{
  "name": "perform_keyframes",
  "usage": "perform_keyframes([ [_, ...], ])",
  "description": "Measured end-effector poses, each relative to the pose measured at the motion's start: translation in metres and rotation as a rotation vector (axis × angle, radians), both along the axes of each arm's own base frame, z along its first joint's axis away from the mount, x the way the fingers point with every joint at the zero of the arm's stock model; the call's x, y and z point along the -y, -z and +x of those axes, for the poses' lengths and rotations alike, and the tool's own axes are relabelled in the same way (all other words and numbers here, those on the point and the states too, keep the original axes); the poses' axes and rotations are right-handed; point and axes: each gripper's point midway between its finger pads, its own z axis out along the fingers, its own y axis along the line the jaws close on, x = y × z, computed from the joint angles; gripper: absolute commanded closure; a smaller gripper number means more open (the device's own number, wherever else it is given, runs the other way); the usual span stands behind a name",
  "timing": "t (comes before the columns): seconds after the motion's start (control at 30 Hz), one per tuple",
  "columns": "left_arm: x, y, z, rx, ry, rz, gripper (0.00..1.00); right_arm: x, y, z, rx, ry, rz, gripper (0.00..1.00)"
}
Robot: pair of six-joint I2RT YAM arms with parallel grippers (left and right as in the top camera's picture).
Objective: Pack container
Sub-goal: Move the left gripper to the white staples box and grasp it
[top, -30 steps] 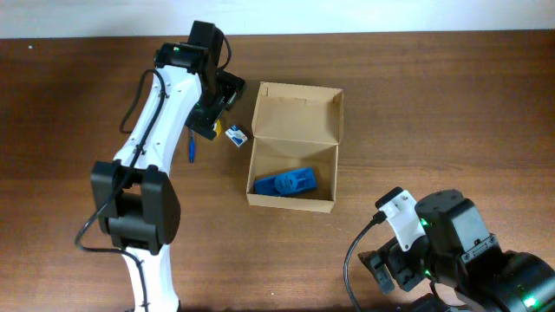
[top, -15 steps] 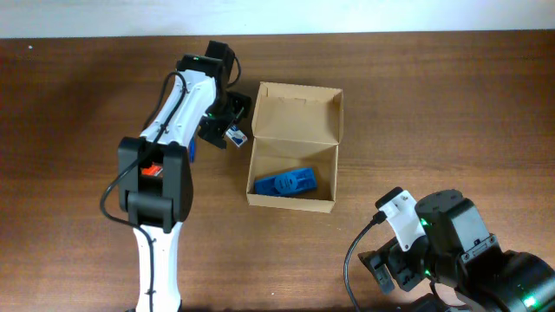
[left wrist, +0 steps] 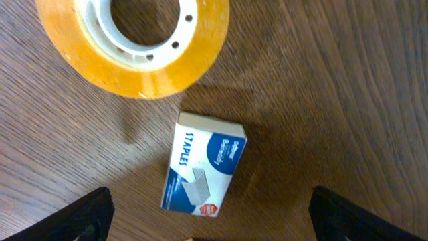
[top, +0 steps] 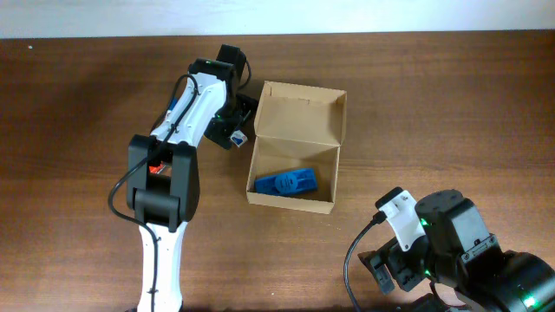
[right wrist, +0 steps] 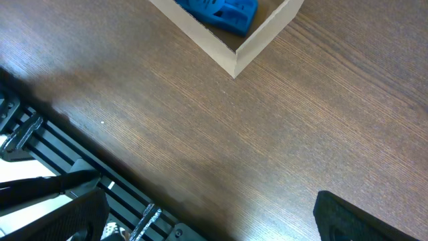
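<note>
the small tan cardboard box (top: 323, 204) sits near the middle of the dark brown wooden bench (top: 434, 104), its hinged flap lid standing open along the far side. inside, on the floor of the box, lies a bright blue plastic object (top: 284, 182) that looks like a stapler, close to the near wall.

the left pincer (left wrist: 208, 197) is just beside the box's left wall, pointing down at the bench. its two black fingers (left wrist: 87, 211) are spread wide apart and grip nothing. between them, flat on the wood, lies a small white and blue cardboard packet printed "staples" (left wrist: 204, 164), slightly askew. whether the fingers touch the bench cannot be told. just left of the packet, not touching it, a roll of yellowish clear tape on a white core (left wrist: 134, 40) lies flat.

the right pincer (right wrist: 210, 201) is at the near right corner of the bench, well apart from the box. its fingers are also spread wide with nothing between them but bare wood. the right wrist view catches one corner of the box (right wrist: 261, 40) with the blue object (right wrist: 224, 10) in it.
</note>
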Motion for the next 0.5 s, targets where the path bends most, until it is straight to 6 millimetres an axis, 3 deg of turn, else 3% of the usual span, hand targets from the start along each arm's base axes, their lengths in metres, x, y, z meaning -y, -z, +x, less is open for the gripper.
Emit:
perform_keyframes([
  [0.5, -0.0055, 0.0014, 0.0016, 0.007, -0.003, 0.032, 0.08, 0.0000, 0.0000, 0.0000, 0.000, 0.000, 0.000, 0.01],
])
